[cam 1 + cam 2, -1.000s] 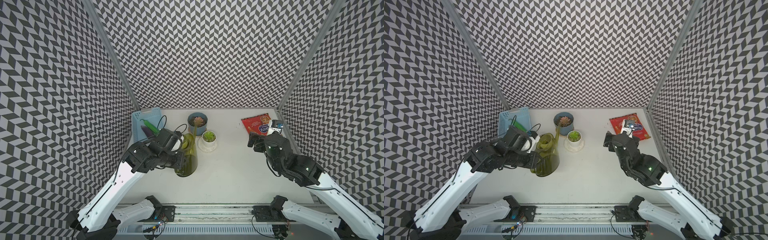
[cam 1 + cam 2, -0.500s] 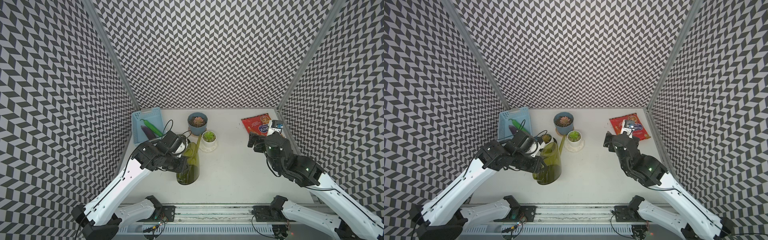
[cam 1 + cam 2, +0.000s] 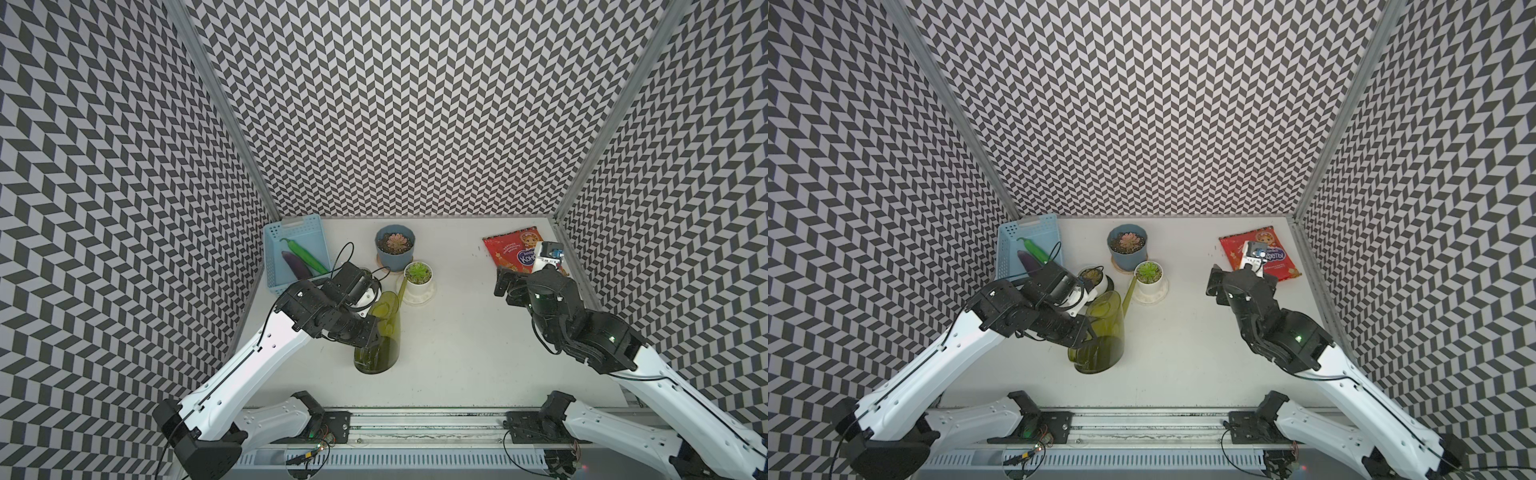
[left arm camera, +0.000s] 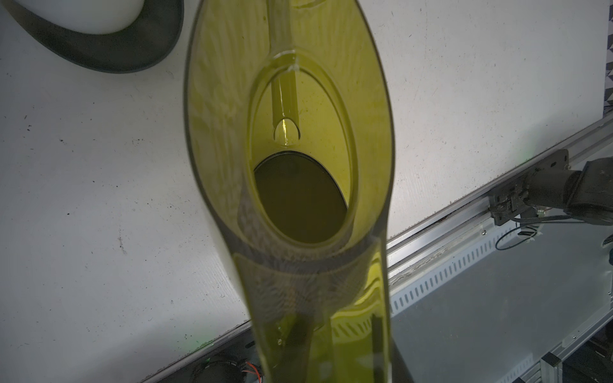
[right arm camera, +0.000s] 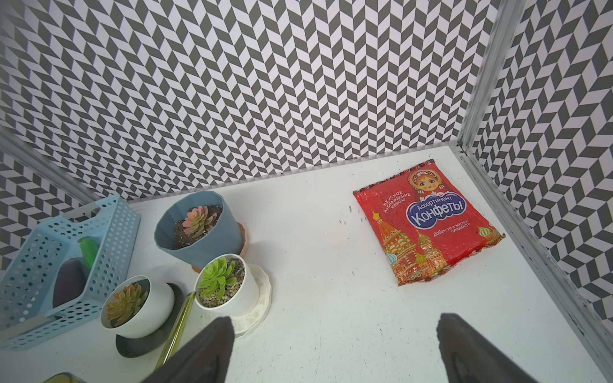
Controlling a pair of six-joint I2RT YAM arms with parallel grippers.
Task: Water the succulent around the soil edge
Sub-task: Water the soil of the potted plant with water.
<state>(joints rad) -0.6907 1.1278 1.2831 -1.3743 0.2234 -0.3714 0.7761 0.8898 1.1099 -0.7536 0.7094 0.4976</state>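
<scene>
**Watering can's spout beside the green succulent**

The left pincer (image 3: pixel 370 329) is clenched on the translucent green watering can (image 3: pixel 390 332). The tip of the can's spout (image 3: pixel 402 283) lies just beside the white pot (image 3: pixel 419 283) holding the green succulent (image 3: pixel 417 271). The right pincer (image 5: pixel 333 318) hangs released, jaws wide, above the surface (image 3: pixel 457 340) near the red candy bag (image 3: pixel 512 254).

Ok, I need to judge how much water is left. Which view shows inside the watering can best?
The left wrist view: it looks into the watering can, onto the dark water at its bottom. Both top views show that water only through the tinted wall; the right wrist view catches just the spout.
</scene>
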